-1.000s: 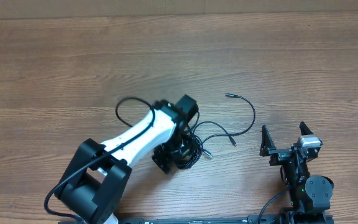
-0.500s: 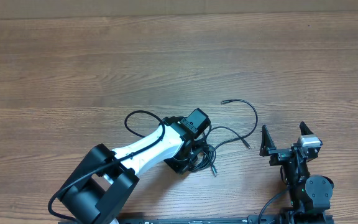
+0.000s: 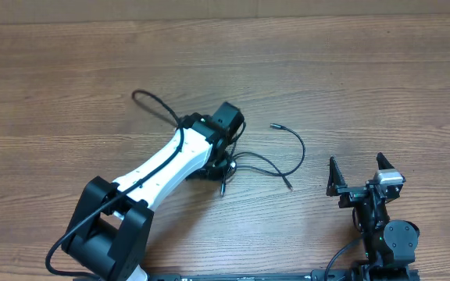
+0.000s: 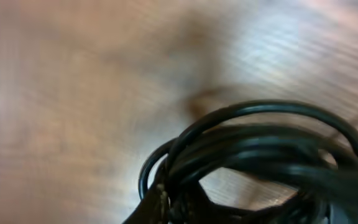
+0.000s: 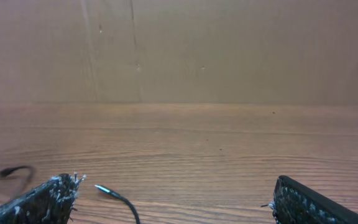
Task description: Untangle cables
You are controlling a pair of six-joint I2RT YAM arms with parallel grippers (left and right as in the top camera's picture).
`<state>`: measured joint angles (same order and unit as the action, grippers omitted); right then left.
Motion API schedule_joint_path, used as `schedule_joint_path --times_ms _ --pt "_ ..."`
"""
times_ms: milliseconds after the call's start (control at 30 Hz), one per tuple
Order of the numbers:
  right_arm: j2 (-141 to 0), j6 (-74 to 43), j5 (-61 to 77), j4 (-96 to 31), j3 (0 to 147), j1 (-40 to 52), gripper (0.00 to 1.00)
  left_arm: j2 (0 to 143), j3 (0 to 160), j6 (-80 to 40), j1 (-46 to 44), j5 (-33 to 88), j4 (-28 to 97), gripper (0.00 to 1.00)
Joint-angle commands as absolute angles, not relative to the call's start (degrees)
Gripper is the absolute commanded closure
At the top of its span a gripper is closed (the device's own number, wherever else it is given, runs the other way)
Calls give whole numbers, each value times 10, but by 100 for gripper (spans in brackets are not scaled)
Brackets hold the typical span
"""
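Observation:
The cables [image 3: 226, 165] are thin black cords tangled in a small bundle at the middle of the wooden table. My left gripper [image 3: 216, 168] reaches down into that bundle from under its white arm and is shut on it. The left wrist view is blurred, with looped cables [image 4: 272, 112] bunched right at the left gripper [image 4: 179, 211]. Loose ends trail right, one plug tip [image 3: 274, 125] far and another tip [image 3: 289, 186] nearer. My right gripper [image 3: 357, 162] stands open to the right, holding nothing. In its own view the right gripper [image 5: 179, 205] has a plug tip [image 5: 104, 190] lying ahead on the left.
The left arm's own thicker black cable [image 3: 155, 101] loops out over the table behind the wrist. The right arm's base [image 3: 389, 234] sits at the front right edge. A brown wall [image 5: 229, 50] rises behind the table's far edge.
The left gripper has shut on the tangle, swung right, then moved back and left with it. The loose ends were dragged leftward. The right arm has not moved.

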<state>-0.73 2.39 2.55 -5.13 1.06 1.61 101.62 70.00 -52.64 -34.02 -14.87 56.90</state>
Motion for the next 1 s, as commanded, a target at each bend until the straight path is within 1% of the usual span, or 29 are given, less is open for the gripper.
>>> schedule_joint_path --times_ms 0,100,133,167,200,333,500,567,633,767,833,933,967 --pt "-2 27 20 -47 5 19 0 1000 711 -387 -340 -199 554 66" --pt "-2 27 20 -47 5 19 0 1000 711 -430 -340 -178 558 50" --pt "-2 27 20 -47 5 19 0 1000 710 -460 -340 -171 561 48" --pt "-2 27 20 -47 5 19 0 1000 707 -501 -340 -163 563 47" --pt "-2 27 20 -47 5 19 0 1000 701 -569 -340 -143 564 41" --pt "-2 27 20 -47 5 19 0 1000 683 -701 -342 -99 563 39" --pt "-2 27 20 -47 5 19 0 1000 642 -858 -341 -110 539 38" --pt "-2 27 20 -47 5 19 0 1000 622 -909 -340 -109 522 31" --pt "-2 27 20 -47 5 19 0 1000 602 -941 -340 -106 499 31" --pt "-2 27 20 -47 5 19 0 1000 568 -945 -341 -105 439 28" --pt "-2 27 20 -47 5 19 0 1000 553 -945 -341 -106 413 32" --pt "-2 27 20 -47 5 19 0 1000 531 -943 -341 -107 376 49" --pt "-2 27 20 -47 5 19 0 1000 525 -943 -341 -109 367 57"
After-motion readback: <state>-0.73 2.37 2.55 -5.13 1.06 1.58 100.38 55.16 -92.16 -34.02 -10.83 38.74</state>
